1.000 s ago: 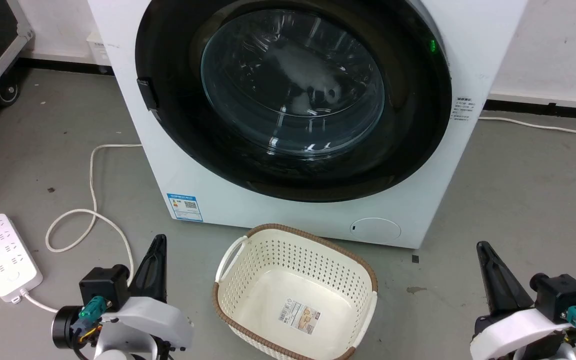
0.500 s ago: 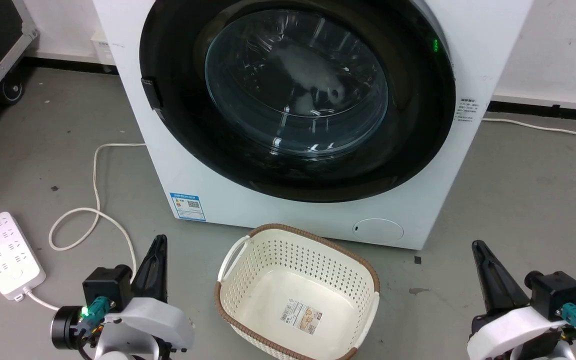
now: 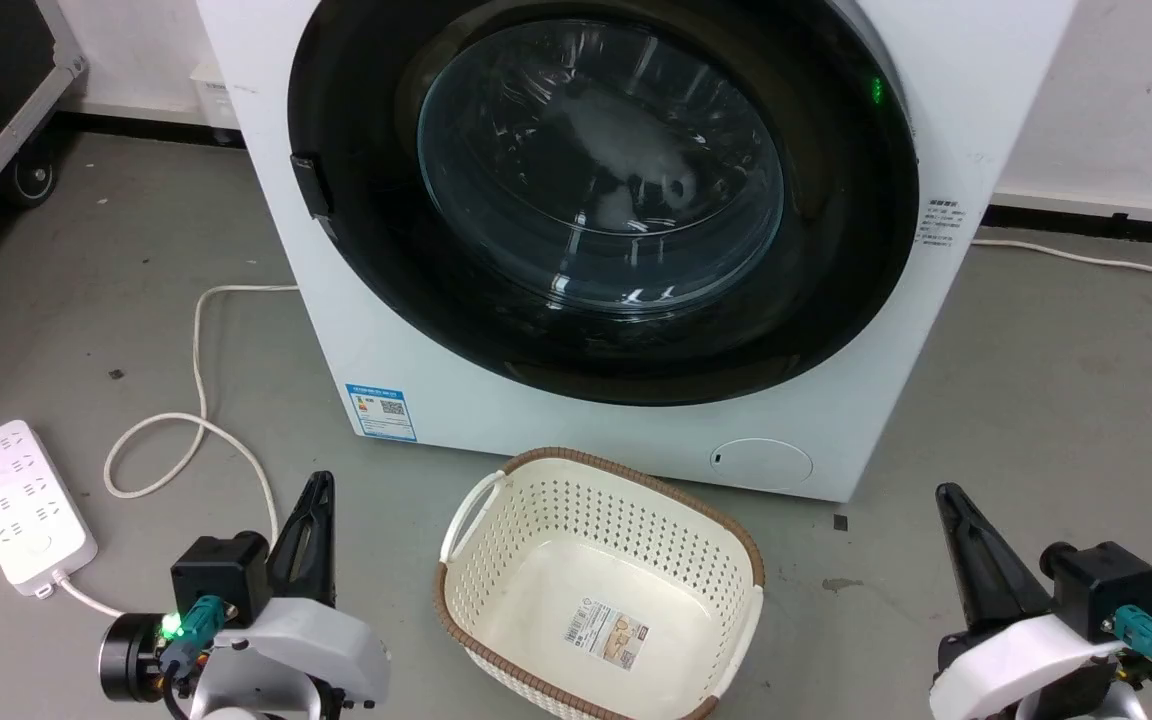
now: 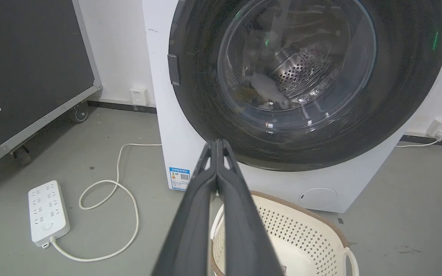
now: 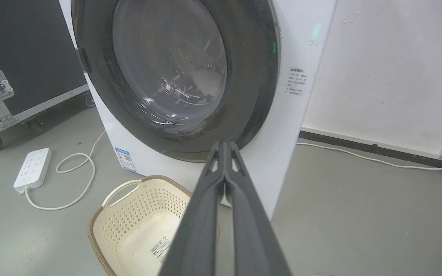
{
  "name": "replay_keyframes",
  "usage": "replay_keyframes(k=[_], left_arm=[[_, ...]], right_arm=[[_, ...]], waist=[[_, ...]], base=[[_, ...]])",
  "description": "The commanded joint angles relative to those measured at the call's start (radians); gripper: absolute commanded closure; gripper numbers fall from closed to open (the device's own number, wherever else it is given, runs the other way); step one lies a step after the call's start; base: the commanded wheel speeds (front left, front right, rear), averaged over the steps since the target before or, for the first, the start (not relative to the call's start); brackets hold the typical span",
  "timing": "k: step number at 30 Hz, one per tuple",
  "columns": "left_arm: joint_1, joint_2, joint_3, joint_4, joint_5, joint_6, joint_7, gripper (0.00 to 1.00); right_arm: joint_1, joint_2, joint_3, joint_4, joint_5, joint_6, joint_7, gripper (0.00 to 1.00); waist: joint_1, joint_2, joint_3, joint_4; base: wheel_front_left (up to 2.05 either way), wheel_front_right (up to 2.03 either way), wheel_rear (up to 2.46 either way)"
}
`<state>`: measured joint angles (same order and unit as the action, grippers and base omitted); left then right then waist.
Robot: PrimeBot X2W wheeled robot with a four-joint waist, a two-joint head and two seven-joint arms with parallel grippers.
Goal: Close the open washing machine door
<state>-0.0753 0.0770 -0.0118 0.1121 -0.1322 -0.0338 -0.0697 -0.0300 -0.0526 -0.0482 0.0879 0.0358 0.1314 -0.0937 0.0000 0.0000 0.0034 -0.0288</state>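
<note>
Grey floor [image 3: 1036, 400], white wall [image 3: 1136, 90] behind. I see the door [image 3: 601, 190] seated flush on the washer [image 3: 636, 440], facing me: round, glossy black rim, bulging clear glass, perforated steel drum [image 4: 301, 65] behind. Left tool [image 3: 318, 485] and right tool [image 3: 946, 495] both closed, empty.

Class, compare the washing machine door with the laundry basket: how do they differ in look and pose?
The washing machine door is glossy black and round; the laundry basket is cream, brown-rimmed, boxier. The door stands upright; the basket sits open-topped on the floor.
</note>
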Motion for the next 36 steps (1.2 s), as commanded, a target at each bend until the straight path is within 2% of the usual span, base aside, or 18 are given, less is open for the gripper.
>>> replay_keyframes(k=[1, 36], left_arm=[[0.019, -0.003, 0.004, -0.009, 0.011, 0.006, 0.004, 1.00], [0.058, -0.020, 0.010, -0.081, 0.096, 0.025, 0.050, 1.00]], right_arm=[[0.014, 0.001, 0.005, -0.010, -0.005, 0.000, 0.007, 1.00], [0.025, 0.002, 0.035, -0.064, -0.026, -0.001, 0.067, 1.00]], waist=[[0.0000, 0.0000, 0.000, 0.001], [0.0000, 0.0000, -0.002, 0.020]], base=[[0.00, 0.00, 0.00], [0.00, 0.00, 0.00]])
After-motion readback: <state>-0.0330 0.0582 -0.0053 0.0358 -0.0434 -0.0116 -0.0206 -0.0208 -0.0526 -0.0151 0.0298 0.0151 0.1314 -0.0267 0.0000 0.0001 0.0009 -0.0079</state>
